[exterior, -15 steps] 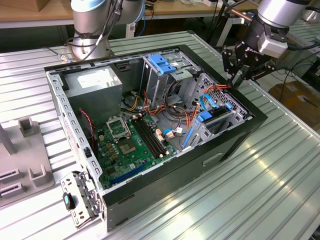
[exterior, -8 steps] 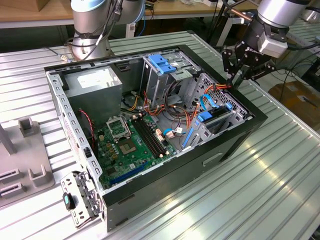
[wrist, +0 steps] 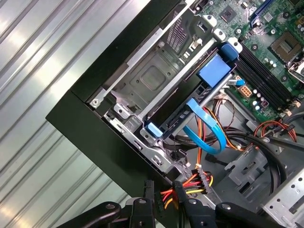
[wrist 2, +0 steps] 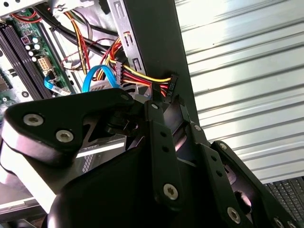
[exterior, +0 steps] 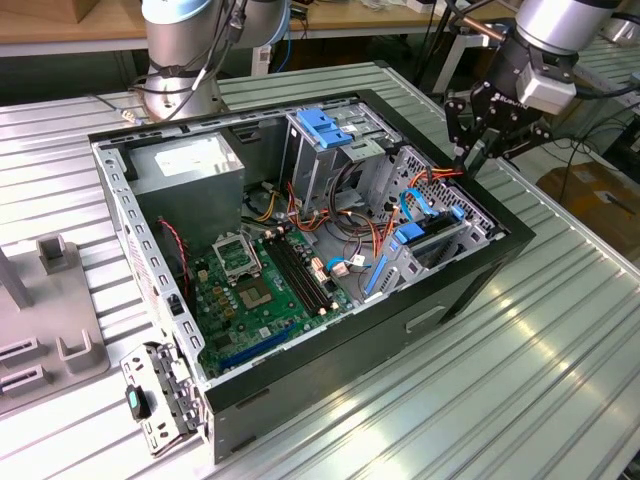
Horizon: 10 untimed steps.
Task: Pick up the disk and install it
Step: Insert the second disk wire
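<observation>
The pincer (exterior: pixel 478 148) hovers at the computer case's (exterior: pixel 470 280) far rim, fingers nearly closed around the power connector (wrist 2: pixel 172 81); the disk (wrist: pixel 190 102) sits seated, cabling underway.

Cut off at twelve o'clock of the exterior view: arm (exterior: pixel 180 50). Gripper (wrist 2: pixel 164 102) body blocking the lower half of the second wrist view, hiding most of the case (wrist 2: pixel 156 42) interior. Disk (wrist: pixel 190 111) mostly hidden inside its bay in the first wrist view; label unseen. Finger grip on the cable plug (wrist 2: pixel 170 85) unclear.
</observation>
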{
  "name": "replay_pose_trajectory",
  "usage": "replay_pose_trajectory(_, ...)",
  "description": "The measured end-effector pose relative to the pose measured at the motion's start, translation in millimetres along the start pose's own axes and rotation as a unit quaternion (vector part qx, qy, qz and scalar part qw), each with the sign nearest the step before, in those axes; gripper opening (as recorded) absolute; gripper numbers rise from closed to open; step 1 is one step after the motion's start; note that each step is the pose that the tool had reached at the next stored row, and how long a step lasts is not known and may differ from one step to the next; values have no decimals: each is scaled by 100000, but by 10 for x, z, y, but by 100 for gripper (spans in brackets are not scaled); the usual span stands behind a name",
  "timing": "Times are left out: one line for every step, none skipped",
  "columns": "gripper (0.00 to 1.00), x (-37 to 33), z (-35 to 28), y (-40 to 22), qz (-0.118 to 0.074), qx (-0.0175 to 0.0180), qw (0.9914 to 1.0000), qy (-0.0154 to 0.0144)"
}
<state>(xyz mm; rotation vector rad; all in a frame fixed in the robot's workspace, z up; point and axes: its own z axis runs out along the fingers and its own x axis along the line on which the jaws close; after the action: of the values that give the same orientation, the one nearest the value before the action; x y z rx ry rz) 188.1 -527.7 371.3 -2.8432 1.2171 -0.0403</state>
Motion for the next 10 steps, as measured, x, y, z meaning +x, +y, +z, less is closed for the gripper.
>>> replay_pose_trajectory(30, 2, 0, -6, -56, -2, 100000, -2)
replay_pose_trajectory(30, 3, 0, -7, -80, -3, 100000, -3)
replay_pose_trajectory(30, 3, 0, -7, -81, -2, 100000, -3)
replay_pose_trajectory(30, 3, 0, -7, -83, -4, 100000, -1)
replay_pose_trajectory(30, 3, 0, -8, -89, -1, 100000, -5)
replay_pose_trajectory(30, 3, 0, -8, -96, -1, 100000, -4)
replay_pose_trajectory(30, 3, 0, -8, -105, -1, 100000, -3)
replay_pose_trajectory(30, 3, 1, -8, -104, 1, 100000, -5)
replay_pose_trajectory(30, 3, 1, -8, -104, 0, 100000, -5)
replay_pose_trajectory(30, 3, 0, -8, -105, -3, 100000, -4)
